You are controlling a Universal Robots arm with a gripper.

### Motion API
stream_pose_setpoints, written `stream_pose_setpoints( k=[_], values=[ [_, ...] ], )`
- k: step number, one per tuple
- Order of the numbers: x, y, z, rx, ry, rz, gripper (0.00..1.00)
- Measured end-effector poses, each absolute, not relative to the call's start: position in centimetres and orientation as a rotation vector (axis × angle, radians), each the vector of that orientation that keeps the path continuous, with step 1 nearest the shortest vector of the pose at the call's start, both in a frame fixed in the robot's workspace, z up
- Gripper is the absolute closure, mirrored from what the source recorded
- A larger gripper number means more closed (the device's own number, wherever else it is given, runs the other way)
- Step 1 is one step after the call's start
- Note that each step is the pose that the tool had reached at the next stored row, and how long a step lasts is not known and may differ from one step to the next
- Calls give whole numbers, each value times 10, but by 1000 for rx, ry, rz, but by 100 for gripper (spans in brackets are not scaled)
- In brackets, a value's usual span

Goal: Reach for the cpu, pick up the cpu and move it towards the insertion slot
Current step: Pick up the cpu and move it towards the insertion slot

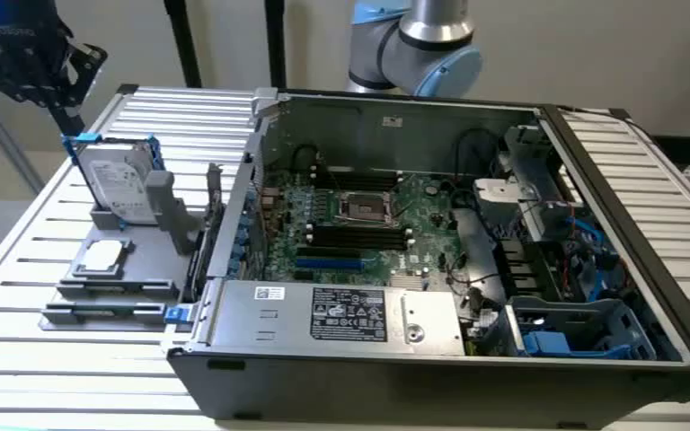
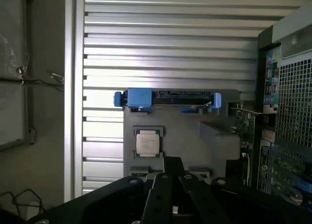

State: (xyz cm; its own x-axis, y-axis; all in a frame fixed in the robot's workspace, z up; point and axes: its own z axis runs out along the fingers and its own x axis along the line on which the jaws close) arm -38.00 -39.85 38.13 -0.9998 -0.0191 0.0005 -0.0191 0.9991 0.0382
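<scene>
End effector (image 2: 171,166) pointing down, seemingly above cpu (image 2: 147,143), apart | grip: cannot tell

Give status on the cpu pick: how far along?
Done: nothing yet. The cpu lies ungrasped on its grey holder beside the case. Under way: the reach, the hand hanging above the cpu, apart from it. Left: grasp, lift, and the move to the insertion slot on the board.
</scene>
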Motion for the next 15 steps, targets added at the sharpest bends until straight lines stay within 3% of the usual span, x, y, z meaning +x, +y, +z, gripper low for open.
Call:
stream_pose_setpoints(
  k=[15],
  values=[
    [-384,-401,381,30,-3140,-60,89]
  ],
)
